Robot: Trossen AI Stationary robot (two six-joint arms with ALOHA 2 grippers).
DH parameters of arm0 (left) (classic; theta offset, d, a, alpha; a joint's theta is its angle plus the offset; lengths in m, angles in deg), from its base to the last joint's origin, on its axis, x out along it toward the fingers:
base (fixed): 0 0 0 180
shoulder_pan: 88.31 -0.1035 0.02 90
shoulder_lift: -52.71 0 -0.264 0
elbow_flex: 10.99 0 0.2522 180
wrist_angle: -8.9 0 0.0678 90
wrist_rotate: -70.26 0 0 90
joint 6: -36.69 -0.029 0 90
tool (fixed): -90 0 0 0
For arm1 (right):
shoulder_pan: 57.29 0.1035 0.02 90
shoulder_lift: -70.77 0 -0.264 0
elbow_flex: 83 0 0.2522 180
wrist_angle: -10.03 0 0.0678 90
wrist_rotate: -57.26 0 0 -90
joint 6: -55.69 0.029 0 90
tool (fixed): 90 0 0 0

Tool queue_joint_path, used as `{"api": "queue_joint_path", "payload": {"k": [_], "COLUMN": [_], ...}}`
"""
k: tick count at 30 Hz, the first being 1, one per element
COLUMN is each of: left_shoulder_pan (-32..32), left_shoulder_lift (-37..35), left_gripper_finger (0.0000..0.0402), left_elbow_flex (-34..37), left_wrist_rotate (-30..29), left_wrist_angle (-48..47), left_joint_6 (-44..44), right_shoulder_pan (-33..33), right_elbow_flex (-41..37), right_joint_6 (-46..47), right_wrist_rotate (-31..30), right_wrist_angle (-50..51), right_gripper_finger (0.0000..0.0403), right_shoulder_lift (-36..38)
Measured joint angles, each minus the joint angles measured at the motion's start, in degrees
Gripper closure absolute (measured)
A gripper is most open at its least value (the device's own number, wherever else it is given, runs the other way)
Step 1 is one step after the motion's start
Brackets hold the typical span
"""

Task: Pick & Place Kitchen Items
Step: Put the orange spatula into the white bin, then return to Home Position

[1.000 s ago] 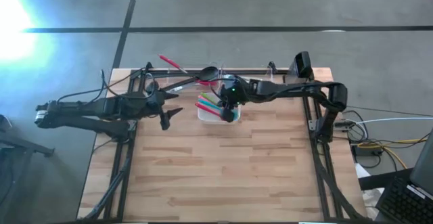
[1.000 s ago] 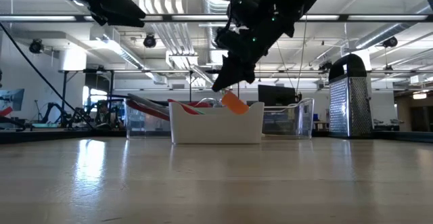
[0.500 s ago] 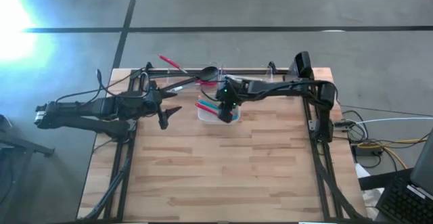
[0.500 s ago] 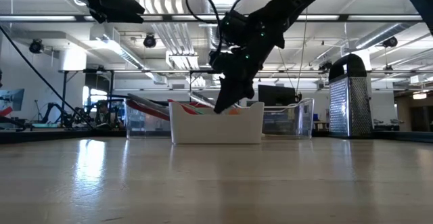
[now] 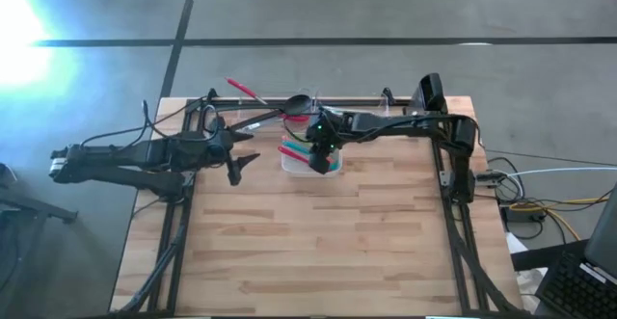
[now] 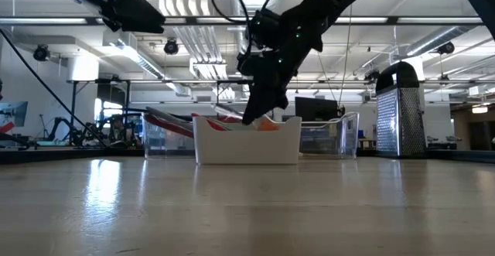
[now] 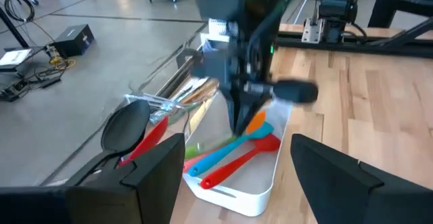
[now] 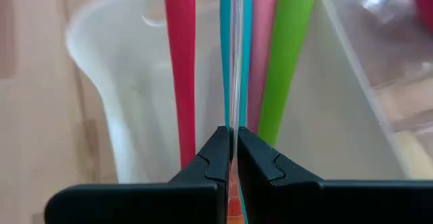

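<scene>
An orange spatula (image 7: 256, 123) is pinched flat between my right pincer (image 8: 232, 158) fingers, head down inside the white dish (image 7: 233, 195), so it can land beside the red, blue and green utensils (image 7: 230, 158) already lying just beneath. My left pincer (image 7: 233, 166) waits well off to the side, fingers apart and empty, watching.

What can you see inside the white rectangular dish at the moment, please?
The white dish holds red, blue, green, pink and orange utensils; the right gripper covers the orange one's handle.
</scene>
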Motion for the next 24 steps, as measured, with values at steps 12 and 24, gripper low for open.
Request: {"api": "queue_joint_path", "payload": {"k": [12,24], "left_shoulder_pan": [0.0,0.0], "left_shoulder_lift": [0.1,0.1], "left_gripper_finger": [0.0128,0.0128], "left_elbow_flex": [4.4,13.6], "left_wrist_rotate": [0.0,0.0], "left_wrist_angle": [-0.1,-0.1], "left_joint_6": [0.1,0.1], "right_shoulder_pan": [0.1,1.0], "right_elbow_flex": [-0.2,-0.3], "right_joint_6": [-1.2,-0.1], "right_wrist_rotate": [0.8,1.0], "right_wrist_angle": [1.3,1.4], "right_gripper_finger": [0.0280,0.0233], "right_shoulder_lift": [1.6,6.7]}}
